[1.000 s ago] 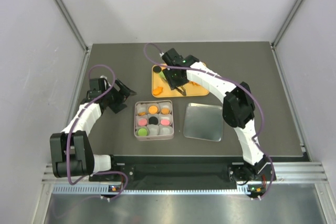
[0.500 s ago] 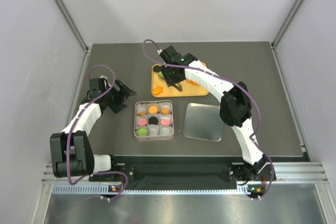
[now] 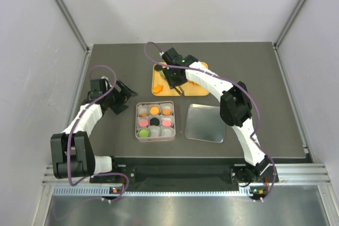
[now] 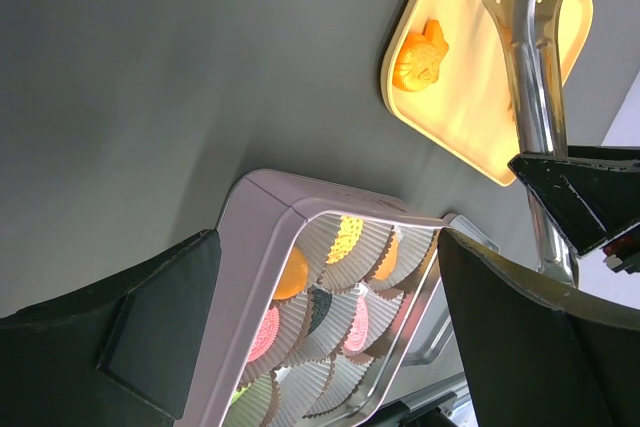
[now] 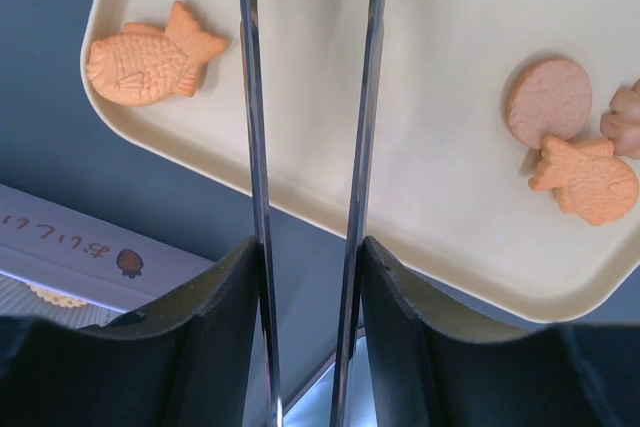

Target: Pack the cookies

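Observation:
My right gripper [image 3: 177, 78] [image 5: 310, 277] is shut on metal tongs [image 5: 250, 97], whose two arms stand apart with nothing between them. The tongs hang over a yellow tray [image 3: 159, 78] [image 5: 450, 47]. On the tray lie fish-shaped cookies [image 5: 150, 57] [image 5: 585, 177] and a round brown cookie [image 5: 546, 102]. A square tin [image 3: 155, 137] [image 4: 250, 277] with paper cups holds orange [image 3: 154, 110], pink [image 3: 143, 123], black [image 3: 154, 121] and green [image 3: 143, 132] cookies. My left gripper [image 3: 124, 99] [image 4: 330, 337] is open and empty, left of the tin.
The tin's metal lid [image 3: 205, 123] lies flat to the right of the tin. The tray stands just behind the tin. Grey walls close in the table on the left, the back and the right.
My right gripper has shifted slightly over the tray with the tongs, to the left and back again. The left arm has not moved.

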Robot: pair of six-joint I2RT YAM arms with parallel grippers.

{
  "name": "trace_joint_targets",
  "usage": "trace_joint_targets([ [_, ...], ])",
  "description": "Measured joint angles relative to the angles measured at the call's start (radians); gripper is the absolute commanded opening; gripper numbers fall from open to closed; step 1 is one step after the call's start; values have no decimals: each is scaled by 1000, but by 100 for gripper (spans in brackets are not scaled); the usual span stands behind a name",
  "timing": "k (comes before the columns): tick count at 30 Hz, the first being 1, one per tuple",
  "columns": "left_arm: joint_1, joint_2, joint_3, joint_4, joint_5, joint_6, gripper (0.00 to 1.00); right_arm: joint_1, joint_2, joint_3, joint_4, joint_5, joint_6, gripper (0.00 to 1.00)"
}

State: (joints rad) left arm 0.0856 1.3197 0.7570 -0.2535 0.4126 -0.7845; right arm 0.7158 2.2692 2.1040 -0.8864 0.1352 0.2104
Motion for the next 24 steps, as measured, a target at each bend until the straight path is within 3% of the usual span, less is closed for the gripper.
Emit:
trace_joint_targets([
  [11, 0, 0, 0, 0, 1, 0, 94, -1, -11, -28, 35, -1, 3, 37],
  [20, 0, 0, 0, 0, 3, 0, 94, -1, -203, -311, 79, -1, 6, 38],
  [24, 0, 0, 0, 0, 6, -3, 94, -1, -301, -402, 85, -6, 13, 42],
])
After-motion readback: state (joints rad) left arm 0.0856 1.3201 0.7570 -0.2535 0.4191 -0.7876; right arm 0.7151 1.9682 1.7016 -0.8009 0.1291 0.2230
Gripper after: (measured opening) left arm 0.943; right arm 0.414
